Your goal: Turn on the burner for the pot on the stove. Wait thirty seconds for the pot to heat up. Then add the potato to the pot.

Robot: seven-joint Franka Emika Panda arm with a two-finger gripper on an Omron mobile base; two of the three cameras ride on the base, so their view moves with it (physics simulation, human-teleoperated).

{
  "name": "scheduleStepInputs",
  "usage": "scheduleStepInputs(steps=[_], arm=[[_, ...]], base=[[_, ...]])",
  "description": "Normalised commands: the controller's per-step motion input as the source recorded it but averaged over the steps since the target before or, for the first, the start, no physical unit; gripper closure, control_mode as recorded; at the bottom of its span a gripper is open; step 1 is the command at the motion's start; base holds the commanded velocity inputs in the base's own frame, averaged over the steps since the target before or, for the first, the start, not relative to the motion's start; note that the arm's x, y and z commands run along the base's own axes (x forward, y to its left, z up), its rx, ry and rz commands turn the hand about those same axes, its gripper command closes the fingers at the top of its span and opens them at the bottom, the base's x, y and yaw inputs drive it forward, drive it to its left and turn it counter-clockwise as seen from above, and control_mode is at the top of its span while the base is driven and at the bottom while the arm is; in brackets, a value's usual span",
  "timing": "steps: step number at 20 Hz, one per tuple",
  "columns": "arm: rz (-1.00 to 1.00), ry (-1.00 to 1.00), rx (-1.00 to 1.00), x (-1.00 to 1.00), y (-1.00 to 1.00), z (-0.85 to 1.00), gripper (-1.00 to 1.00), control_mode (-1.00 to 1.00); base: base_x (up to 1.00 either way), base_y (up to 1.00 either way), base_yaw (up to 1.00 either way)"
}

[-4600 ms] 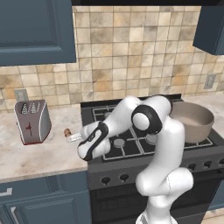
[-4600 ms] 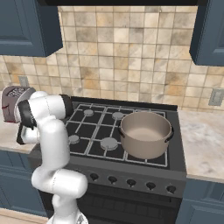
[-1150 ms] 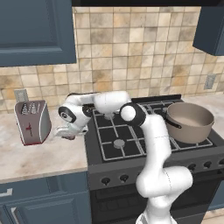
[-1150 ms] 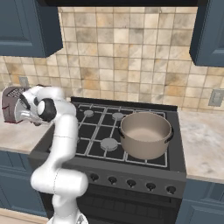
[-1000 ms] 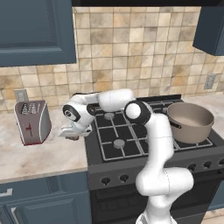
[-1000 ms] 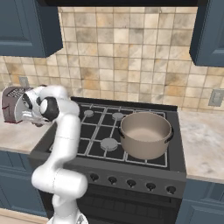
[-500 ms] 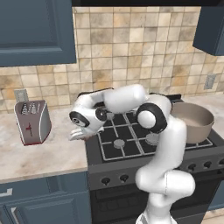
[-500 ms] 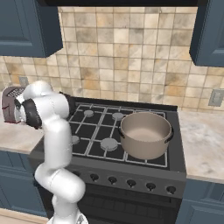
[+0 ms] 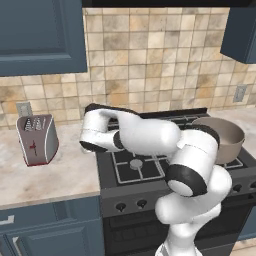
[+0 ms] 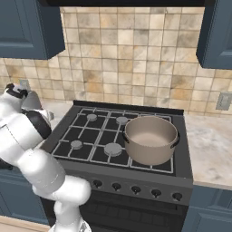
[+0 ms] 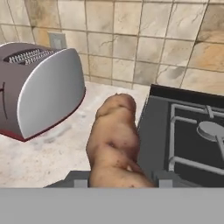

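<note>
You've got a mottled brown potato [image 11: 114, 144] against a speckled beige counter [image 11: 48, 148], a silver toaster [image 9: 36, 139] with a red mark, a black stove [image 10: 118, 136] with grey burner caps, a grey-brown pot [image 10: 151, 138] with a paler beige inside, tan-and-cream tiles [image 9: 150, 55] and dark blue cabinets [image 9: 40, 35].

A: Any writing you can read anywhere here?

B: None. The toaster [image 9: 36, 139] carries a small red mark on its front, but it looks like a plain symbol, not letters, as far as the left base view lets me judge.

A: The stove [image 10: 118, 138] knobs, any numbers or signs?

B: Nothing legible on them. The wall tiles and cabinet doors bear no labels either.
</note>
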Motion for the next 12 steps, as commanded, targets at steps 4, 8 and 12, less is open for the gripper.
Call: scheduleStepInputs(steps=[4,8,12], arm=[[0.00,-0.18,0.04,-0.12,-1.00,0.87,1.00,-1.00],[0.00,-0.21,0.04,-0.11,-1.00,0.99,1.00,-1.00],[-0.03,-0.18,0.07,-0.17,-0.98,1.00,1.00,-1.00]], base=[[0.00,0.00,0.00],[0.00,0.00,0.00],[0.00,0.00,0.00]])
